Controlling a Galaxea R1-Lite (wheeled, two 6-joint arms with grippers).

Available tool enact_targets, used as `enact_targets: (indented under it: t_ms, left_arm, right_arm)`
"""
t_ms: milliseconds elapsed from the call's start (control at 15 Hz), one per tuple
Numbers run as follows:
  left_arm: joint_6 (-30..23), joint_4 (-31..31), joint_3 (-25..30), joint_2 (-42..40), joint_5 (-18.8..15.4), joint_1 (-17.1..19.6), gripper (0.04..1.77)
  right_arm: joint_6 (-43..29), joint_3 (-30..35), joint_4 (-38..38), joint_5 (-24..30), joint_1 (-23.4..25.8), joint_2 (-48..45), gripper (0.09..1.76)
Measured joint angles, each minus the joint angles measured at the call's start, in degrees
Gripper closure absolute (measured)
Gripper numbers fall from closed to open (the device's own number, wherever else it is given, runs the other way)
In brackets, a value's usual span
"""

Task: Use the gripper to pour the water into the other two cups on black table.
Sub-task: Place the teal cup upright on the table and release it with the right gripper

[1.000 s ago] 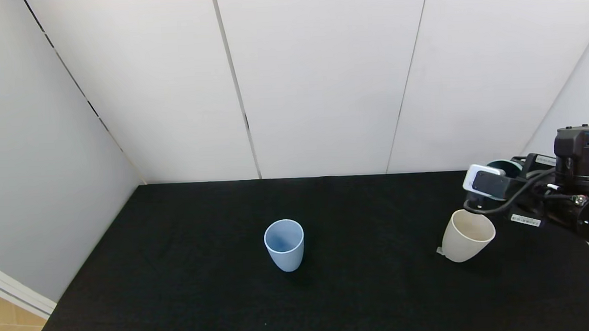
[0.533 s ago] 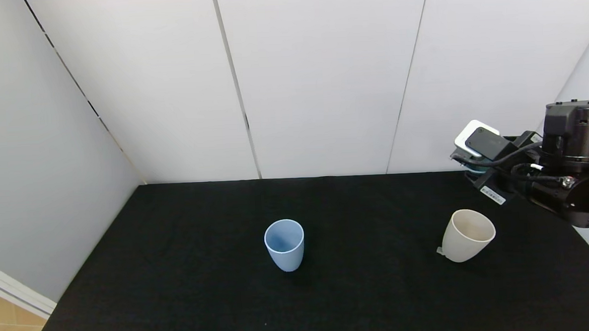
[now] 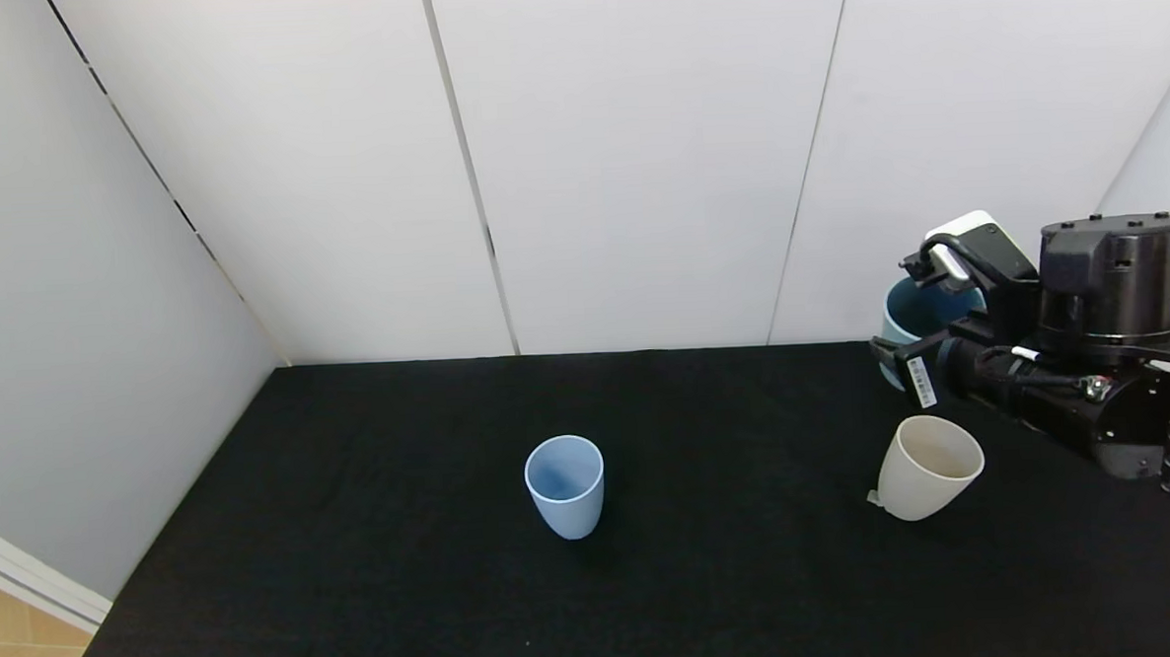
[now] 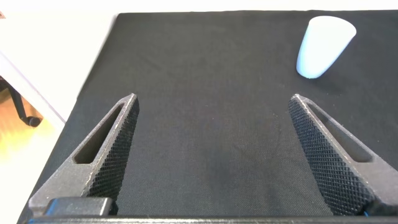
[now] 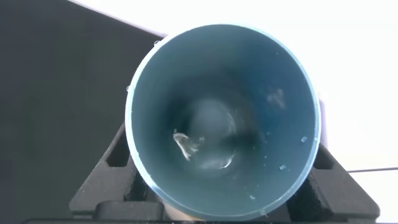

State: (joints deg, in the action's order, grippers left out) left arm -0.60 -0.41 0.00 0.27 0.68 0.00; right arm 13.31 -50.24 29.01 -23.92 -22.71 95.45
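Lifted and swung upright, the right gripper (image 3: 926, 338) clamps the teal cup (image 3: 915, 314) above the cream cup (image 3: 927, 467); its wrist view alone shows water (image 5: 202, 146) inside. Left gripper (image 4: 211, 155) gapes empty.

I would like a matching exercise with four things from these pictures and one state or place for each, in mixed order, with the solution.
Things:
1. teal cup
2. blue cup
3. beige cup
4. left gripper

States or places:
A. stands near the middle of the table
B. open, holding nothing
C. held above the table by the right gripper
D. stands on the table just below the right arm

Pairs: 1-C, 2-A, 3-D, 4-B
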Motion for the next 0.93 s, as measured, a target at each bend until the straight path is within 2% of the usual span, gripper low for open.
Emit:
enact_targets:
  t_ms: [400,533,733,933]
  left_arm:
    - [0.0,0.0,0.0,0.0,-0.02,0.0,0.09]
    - [0.0,0.0,0.0,0.0,-0.02,0.0,0.09]
    - [0.0,0.0,0.0,0.0,-0.02,0.0,0.09]
    - [0.02,0.0,0.0,0.0,-0.05,0.0,0.09]
  right_arm:
    - [-10.05,8.51,0.61,-0.24,-5.84,-2.15,0.66]
    - [-13.18,11.81,5.0,-0.2,-6.5,-2.62,0.66]
    - [-14.06,17.44,15.25,0.0,-7.88,-2.49,0.66]
    - [-14.3,21.6,22.44,0.05,-9.75,-0.5,0.66]
